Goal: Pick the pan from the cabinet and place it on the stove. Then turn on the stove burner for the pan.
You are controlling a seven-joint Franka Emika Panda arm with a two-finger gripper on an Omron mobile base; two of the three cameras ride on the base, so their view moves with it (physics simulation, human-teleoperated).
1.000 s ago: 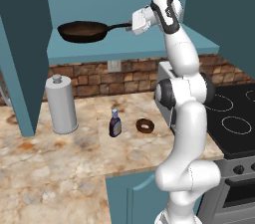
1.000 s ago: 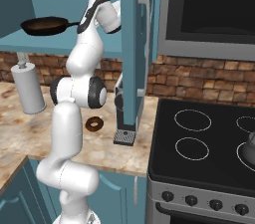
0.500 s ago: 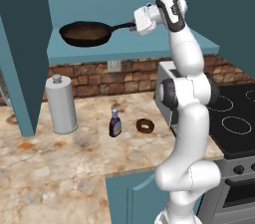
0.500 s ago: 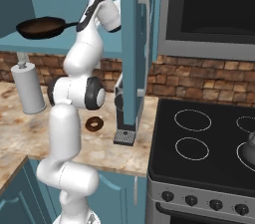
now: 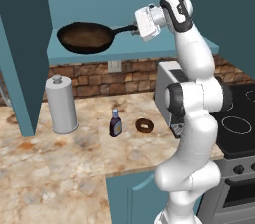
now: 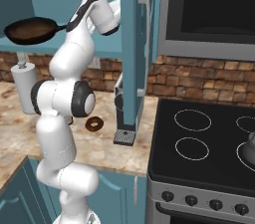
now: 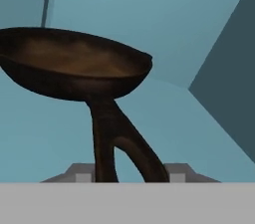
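The pan [image 5: 83, 37] is a dark skillet with a brownish face, hanging tilted just above the teal shelf [image 5: 124, 55] of the open cabinet [image 6: 133, 44]. My gripper [image 5: 138, 28] is shut on the end of its long black handle, to the pan's right. In the right base view the pan [image 6: 30, 29] sits at the far left with the gripper [image 6: 66, 27] beside it. The hand view looks along the handle up to the pan [image 7: 74, 63]. The stove [image 6: 209, 141] lies low to the right, with its knobs [image 6: 191, 199] along the front.
On the counter stand a paper towel roll [image 5: 61, 104], a small bottle [image 5: 115, 123], a chocolate donut [image 5: 145, 126] and a grey coffee machine. A microwave [image 6: 209, 9] hangs over the stove. A grey kettle [image 6: 250, 144] sits on the cooktop's right edge.
The hand has drawn the pan a little outward from the cabinet, keeping its hold on the handle. The items on the counter have not moved.
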